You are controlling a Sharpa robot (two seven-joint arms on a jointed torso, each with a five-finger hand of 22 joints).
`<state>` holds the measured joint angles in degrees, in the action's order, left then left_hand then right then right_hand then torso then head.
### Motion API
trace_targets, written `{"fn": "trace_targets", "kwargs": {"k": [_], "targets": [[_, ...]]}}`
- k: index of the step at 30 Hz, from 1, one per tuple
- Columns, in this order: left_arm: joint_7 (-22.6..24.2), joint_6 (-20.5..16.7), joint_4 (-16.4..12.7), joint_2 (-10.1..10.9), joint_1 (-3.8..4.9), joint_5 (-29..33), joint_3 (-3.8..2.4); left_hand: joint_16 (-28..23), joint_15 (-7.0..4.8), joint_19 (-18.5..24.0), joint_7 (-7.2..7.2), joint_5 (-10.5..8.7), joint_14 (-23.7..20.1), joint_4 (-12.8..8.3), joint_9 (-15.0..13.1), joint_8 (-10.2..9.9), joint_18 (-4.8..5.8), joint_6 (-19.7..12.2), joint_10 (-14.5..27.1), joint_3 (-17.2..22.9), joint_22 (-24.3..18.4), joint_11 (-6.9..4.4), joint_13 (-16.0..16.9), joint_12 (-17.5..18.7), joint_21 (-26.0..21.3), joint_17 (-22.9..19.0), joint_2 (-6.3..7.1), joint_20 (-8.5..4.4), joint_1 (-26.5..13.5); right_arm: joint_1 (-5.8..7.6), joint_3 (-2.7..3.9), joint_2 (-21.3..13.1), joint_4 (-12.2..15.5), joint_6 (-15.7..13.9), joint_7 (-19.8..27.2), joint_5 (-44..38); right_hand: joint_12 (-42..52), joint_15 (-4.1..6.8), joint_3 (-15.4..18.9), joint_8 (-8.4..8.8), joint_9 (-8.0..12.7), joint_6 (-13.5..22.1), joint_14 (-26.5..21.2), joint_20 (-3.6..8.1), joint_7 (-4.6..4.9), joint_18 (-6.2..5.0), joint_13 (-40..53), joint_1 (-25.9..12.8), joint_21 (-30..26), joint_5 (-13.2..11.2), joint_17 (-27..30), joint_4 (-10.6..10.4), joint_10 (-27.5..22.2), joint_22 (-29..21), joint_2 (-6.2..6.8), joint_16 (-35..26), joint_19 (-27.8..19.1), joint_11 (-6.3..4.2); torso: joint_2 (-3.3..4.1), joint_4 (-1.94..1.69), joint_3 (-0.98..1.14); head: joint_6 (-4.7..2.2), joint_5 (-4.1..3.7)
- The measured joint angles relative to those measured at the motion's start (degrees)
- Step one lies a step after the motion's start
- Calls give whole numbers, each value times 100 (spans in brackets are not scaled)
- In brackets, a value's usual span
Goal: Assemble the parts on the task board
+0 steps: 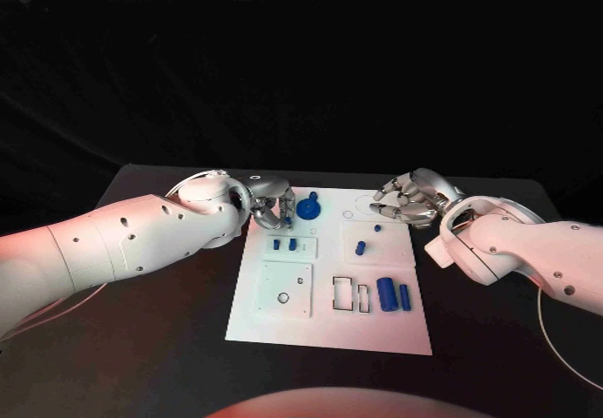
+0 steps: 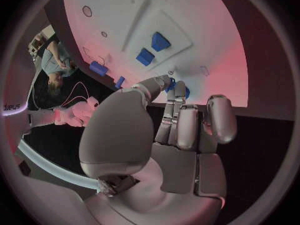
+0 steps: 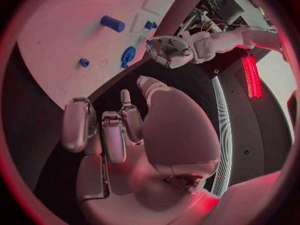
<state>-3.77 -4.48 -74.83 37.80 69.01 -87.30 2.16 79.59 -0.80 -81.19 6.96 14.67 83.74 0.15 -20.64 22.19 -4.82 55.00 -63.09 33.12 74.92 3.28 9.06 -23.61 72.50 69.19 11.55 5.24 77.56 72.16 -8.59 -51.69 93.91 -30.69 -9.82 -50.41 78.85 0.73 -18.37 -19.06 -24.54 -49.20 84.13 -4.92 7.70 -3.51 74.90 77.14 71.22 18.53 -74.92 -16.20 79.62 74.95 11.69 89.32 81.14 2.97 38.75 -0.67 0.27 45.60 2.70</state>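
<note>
The white task board (image 1: 329, 324) lies mid-table. My left hand (image 1: 264, 202) hovers over its far left corner and pinches a small blue part (image 2: 170, 83) between thumb and fingertips, right beside a round blue disc (image 1: 310, 207). Two small blue blocks (image 1: 284, 245) stand in a raised plate just below that hand. My right hand (image 1: 409, 202) sits at the board's far right corner with its fingers curled in and nothing in them. A small blue piece (image 1: 361, 248) stands below it. Two blue cylinders (image 1: 395, 295) lie at the near right. The right wrist view shows the left hand (image 3: 169, 50) and the disc (image 3: 128, 56).
A square white plate with small holes (image 1: 287, 287) takes the board's near left. Empty rectangular outlines (image 1: 343, 293) lie beside the cylinders. Black table (image 1: 151, 348) surrounds the board on all sides.
</note>
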Motion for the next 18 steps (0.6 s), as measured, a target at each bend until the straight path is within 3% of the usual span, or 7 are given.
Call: {"fn": "trace_targets", "kwargs": {"k": [18], "targets": [[-27,175,81,-60,-29,93,6,0,0,0,-1,17,0,0,0,-5,0,-1,0,0,-1,0,-5,16,0,-3,0,0,0,0,0,-7,10,0,0,0,0,0,0,0,1,0,0,0,0,0,0,0,0,0,1,0,0,-1,0,0,0,0,-1,2,4,17,-7]]}}
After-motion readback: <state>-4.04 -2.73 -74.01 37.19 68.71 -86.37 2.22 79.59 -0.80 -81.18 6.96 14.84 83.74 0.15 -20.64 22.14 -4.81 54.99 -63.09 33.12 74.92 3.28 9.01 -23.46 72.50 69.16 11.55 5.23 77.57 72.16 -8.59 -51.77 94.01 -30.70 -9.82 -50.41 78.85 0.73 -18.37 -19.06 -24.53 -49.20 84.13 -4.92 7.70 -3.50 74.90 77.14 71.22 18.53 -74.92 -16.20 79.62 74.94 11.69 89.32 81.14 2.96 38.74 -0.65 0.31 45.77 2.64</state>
